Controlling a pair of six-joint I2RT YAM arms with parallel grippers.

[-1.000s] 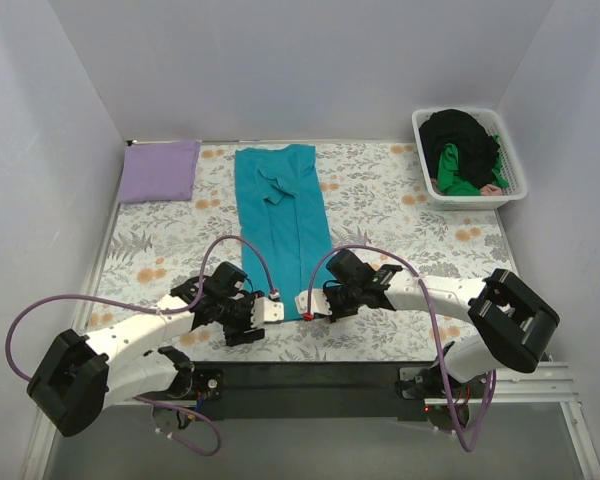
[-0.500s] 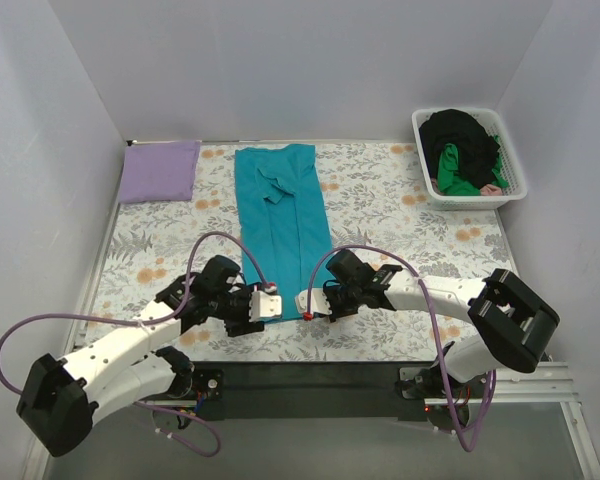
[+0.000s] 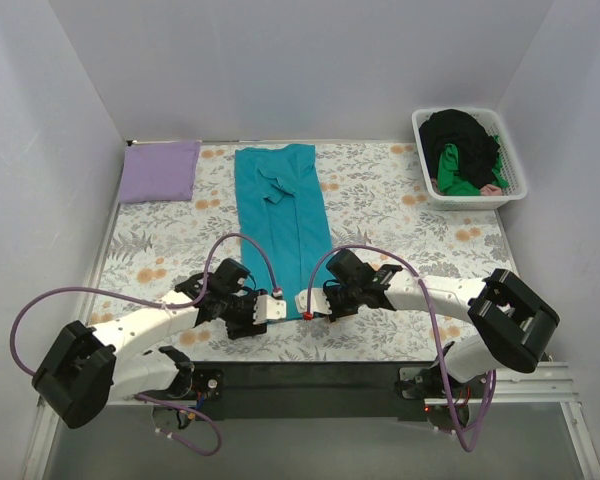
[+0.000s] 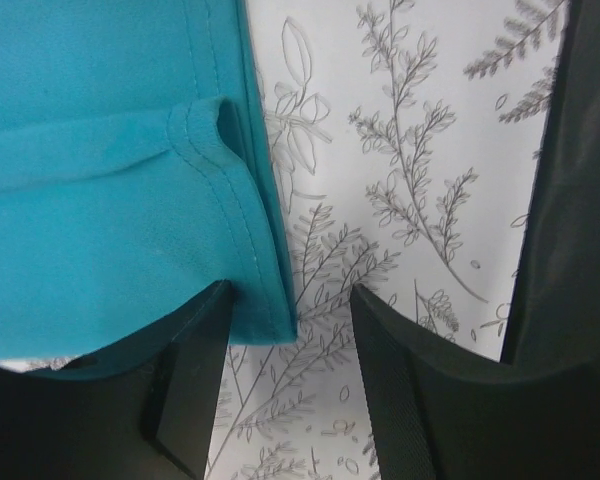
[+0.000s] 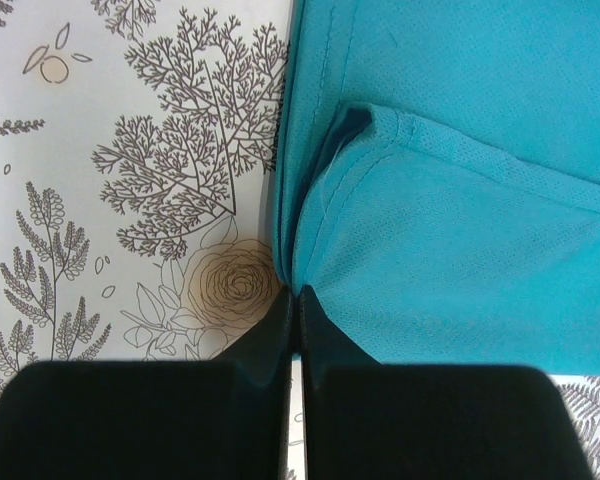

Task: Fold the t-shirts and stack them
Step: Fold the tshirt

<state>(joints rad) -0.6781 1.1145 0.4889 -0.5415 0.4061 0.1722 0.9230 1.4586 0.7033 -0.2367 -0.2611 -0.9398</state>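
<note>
A teal t-shirt, folded into a long strip, lies down the middle of the floral cloth. My left gripper is at its near left corner. In the left wrist view the gripper is open, with the hem corner of the teal t-shirt lying between the fingers. My right gripper sits at the near right corner. In the right wrist view the gripper is shut, pinching the folded edge of the teal t-shirt. A folded lavender t-shirt lies at the back left.
A white slatted basket at the back right holds a black t-shirt and a green t-shirt. The floral table cloth covers the table. Grey walls close in on three sides.
The left arm has shifted its elbow while its gripper stayed at the hem corner, its jaws narrowing slightly. The right arm and the shirts have not moved.
</note>
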